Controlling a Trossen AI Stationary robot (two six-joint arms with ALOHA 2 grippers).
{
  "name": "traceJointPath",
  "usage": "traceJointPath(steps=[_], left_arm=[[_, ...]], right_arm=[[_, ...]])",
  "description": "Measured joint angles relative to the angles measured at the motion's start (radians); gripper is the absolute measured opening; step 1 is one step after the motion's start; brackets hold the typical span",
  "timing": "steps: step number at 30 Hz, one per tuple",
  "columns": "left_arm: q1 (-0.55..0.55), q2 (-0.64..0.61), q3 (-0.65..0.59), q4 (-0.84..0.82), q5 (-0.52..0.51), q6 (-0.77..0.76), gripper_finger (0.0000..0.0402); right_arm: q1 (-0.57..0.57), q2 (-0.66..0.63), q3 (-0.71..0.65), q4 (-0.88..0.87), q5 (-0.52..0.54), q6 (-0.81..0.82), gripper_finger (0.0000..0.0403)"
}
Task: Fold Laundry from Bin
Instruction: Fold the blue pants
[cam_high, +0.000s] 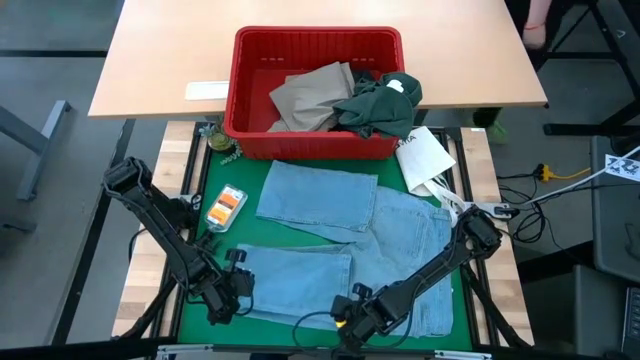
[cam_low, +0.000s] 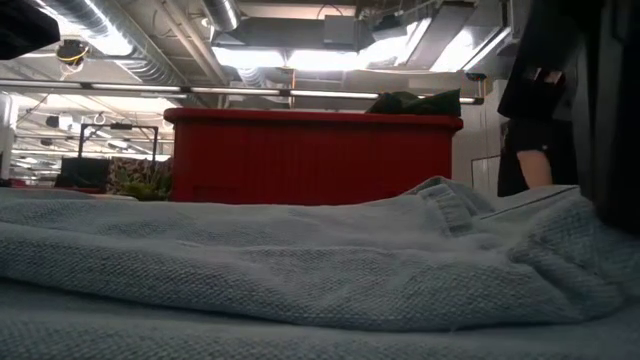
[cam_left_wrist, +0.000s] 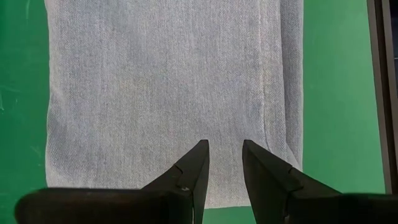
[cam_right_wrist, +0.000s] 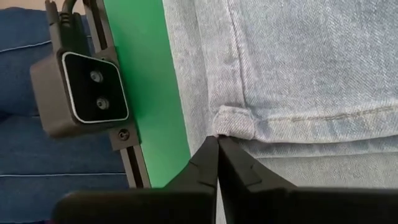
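- Only the high view shows the whole layout: the light blue denim jeans lie spread on the green mat in the lower middle of the frame, just below the bright red ribbed plastic bin.
- In that bin lie tan khaki trousers and a dark green garment, which hangs over the right rim.
- The low view shows only folds of the pale denim in front, with the red bin wall behind.
- The left wrist view shows the left gripper at the folded edge of a leg; its jaws stand a little apart over the cloth, and I cannot tell if they hold it.
- The right wrist view shows the right gripper with jaws pressed together, their tips at the corner of a leg hem.
- The denim looks flat, with both legs folded back.
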Motion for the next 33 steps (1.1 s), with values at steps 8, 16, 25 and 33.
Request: traceJointPath(steps=[8, 16, 25, 33], left_arm=[[0.0, 0.0, -0.001, 0.0, -0.009, 0.0, 0.0092], [0.0, 0.0, -0.001, 0.0, -0.009, 0.0, 0.0092], [0.0, 0.0, -0.002, -0.001, -0.009, 0.001, 0.0092], [0.0, 0.001, -0.003, -0.001, -0.009, 0.007, 0.0092]], right_arm=[[0.017, 0.0, 0.0, 0.0, -0.071, -0.019, 0.0001], [0.063, -0.001, 0.0, -0.003, -0.12, -0.023, 0.0001], [0.048, -0.001, 0.067, -0.041, 0.007, -0.118, 0.0001], [-0.015, -0.004, 0.168, -0.135, 0.254, -0.339, 0.0001]])
